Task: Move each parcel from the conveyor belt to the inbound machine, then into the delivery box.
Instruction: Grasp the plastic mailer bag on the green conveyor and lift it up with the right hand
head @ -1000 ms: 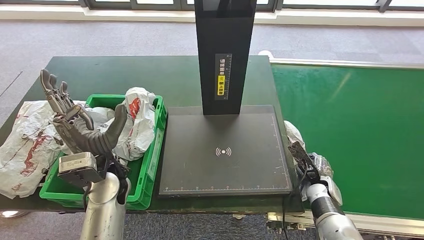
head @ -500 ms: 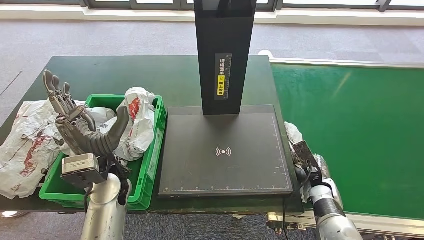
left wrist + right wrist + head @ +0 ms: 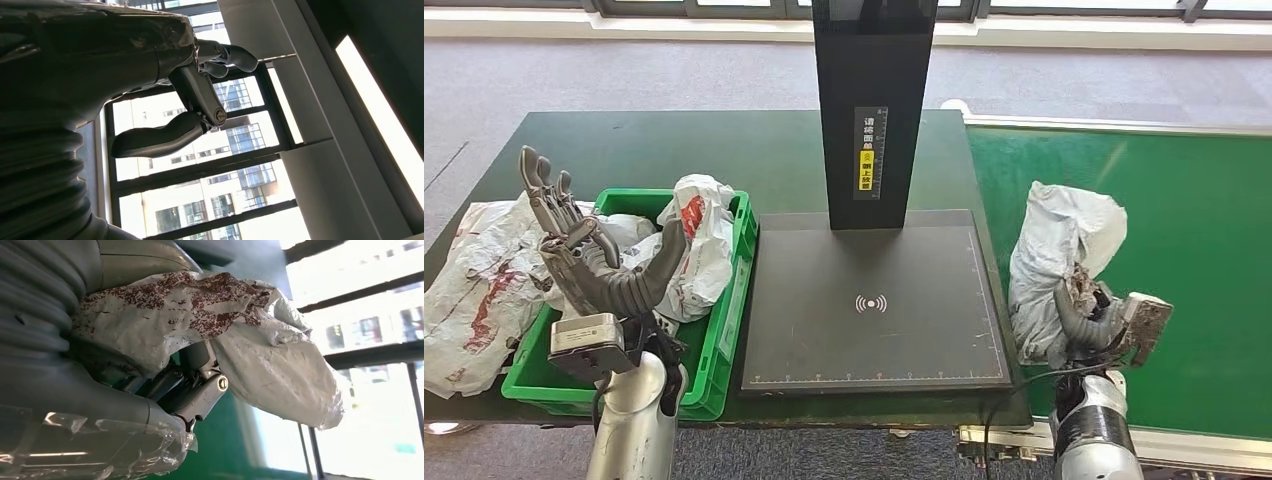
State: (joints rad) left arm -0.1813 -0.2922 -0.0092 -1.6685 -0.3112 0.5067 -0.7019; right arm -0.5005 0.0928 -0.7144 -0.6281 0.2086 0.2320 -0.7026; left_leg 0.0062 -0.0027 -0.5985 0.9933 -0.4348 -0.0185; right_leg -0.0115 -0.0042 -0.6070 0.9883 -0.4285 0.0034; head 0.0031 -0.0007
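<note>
Right arm has come up since a second ago: my right hand (image 3: 1096,322) now grips the crumpled white plastic parcel with red print (image 3: 1060,262), lifted over the green conveyor belt (image 3: 1194,240), just beside the flat black inbound machine plate (image 3: 874,300). Pickup looks done; next is a swing left onto the plate. Left hand (image 3: 589,255) hangs empty, fingers spread, above the green plastic delivery box (image 3: 730,300).

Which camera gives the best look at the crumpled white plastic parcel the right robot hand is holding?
The head view: the crumpled white plastic parcel shows whole, lifted over the green conveyor belt by the right robot hand. The right wrist view shows it close but cropped; the left wrist view faces windows.
</note>
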